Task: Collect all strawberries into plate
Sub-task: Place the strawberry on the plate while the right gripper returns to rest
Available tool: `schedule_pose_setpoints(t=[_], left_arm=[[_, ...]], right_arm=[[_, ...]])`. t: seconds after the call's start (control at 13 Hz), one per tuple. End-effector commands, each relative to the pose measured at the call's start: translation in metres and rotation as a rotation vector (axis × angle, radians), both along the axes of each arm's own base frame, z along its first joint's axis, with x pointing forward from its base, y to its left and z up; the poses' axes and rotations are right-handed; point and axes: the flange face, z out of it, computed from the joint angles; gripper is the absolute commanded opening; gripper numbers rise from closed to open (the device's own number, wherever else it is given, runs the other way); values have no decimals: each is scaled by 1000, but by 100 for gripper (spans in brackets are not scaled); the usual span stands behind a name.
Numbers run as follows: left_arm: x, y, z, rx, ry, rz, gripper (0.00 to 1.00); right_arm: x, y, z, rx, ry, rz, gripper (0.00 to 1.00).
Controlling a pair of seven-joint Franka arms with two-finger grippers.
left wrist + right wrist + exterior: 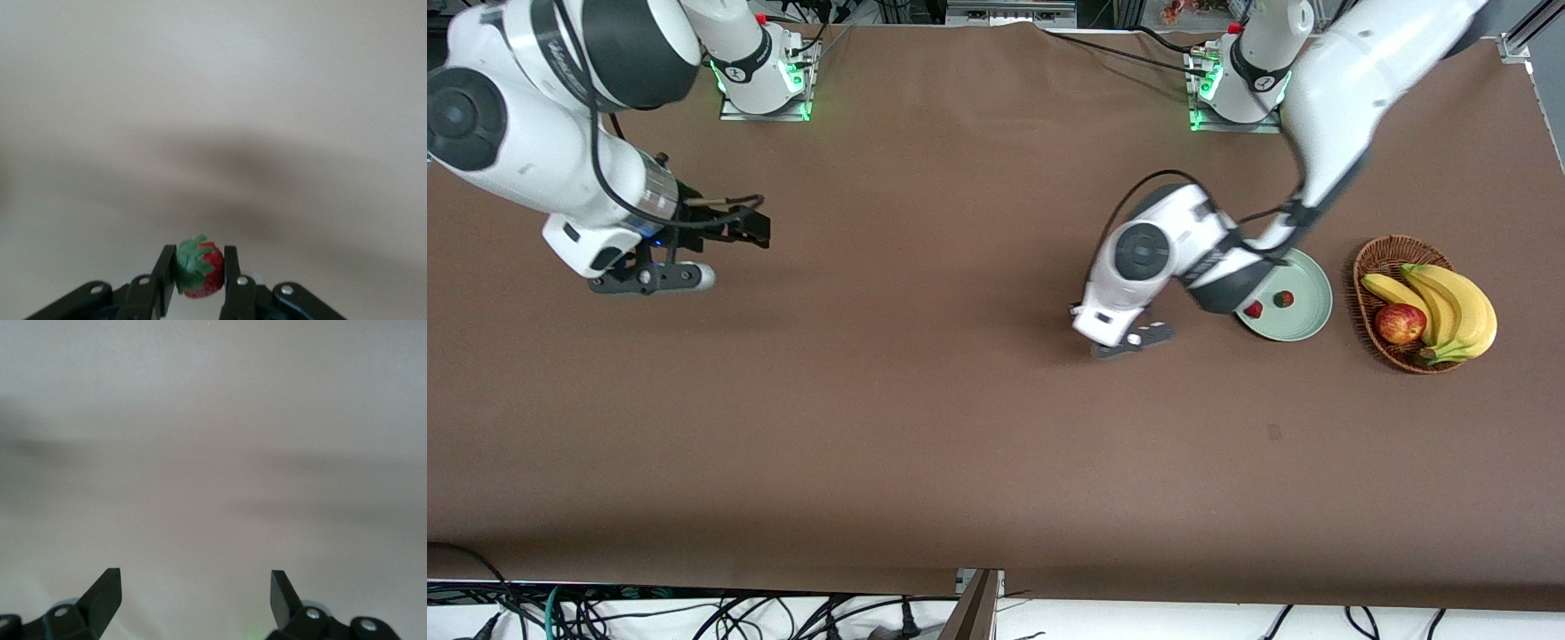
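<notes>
My left gripper [198, 255] is shut on a small red strawberry [212, 270] with a green leafy cap, pinched between both black fingers. In the front view this gripper [1134, 344] sits low over the brown table beside the pale green plate [1307, 307], toward the right arm's end from it; the held berry is hidden there. Two strawberries lie in the plate, one [1254, 309] by the rim under my left wrist and one [1283, 299] closer to the middle. My right gripper [654, 277] waits toward its own end of the table, open [193, 581] with nothing between its fingers.
A brown wicker basket [1383, 251] stands beside the plate toward the left arm's end of the table, holding bananas [1458, 307] and a red-yellow apple [1400, 323]. My left forearm [1334, 98] stretches over the plate's rim. Cables hang past the table's front edge.
</notes>
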Motion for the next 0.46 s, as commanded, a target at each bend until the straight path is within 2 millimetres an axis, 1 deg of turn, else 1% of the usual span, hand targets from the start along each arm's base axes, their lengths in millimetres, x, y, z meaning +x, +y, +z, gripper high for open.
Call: schedule_pose_setpoints(t=[0.0,0.15,0.23,0.31,0.38], left_arm=[[0,93,13,-7,68,-64,14],[0,164,5,-5,92,-125,14],[-3,200,-4,-3,111,-153,15],[-8,233,-18,13,128,-169,16],[-12,256,-29,29,136,-180,16]], right_arm=[[-15,-30,12,13,0,36,99],[-22,-37,27,-6,-24,45,99],[-26,-42,32,-11,-27,41,99],[-30,-42,38,-10,-37,44,99],[-36,-46,40,-27,-42,45,99]])
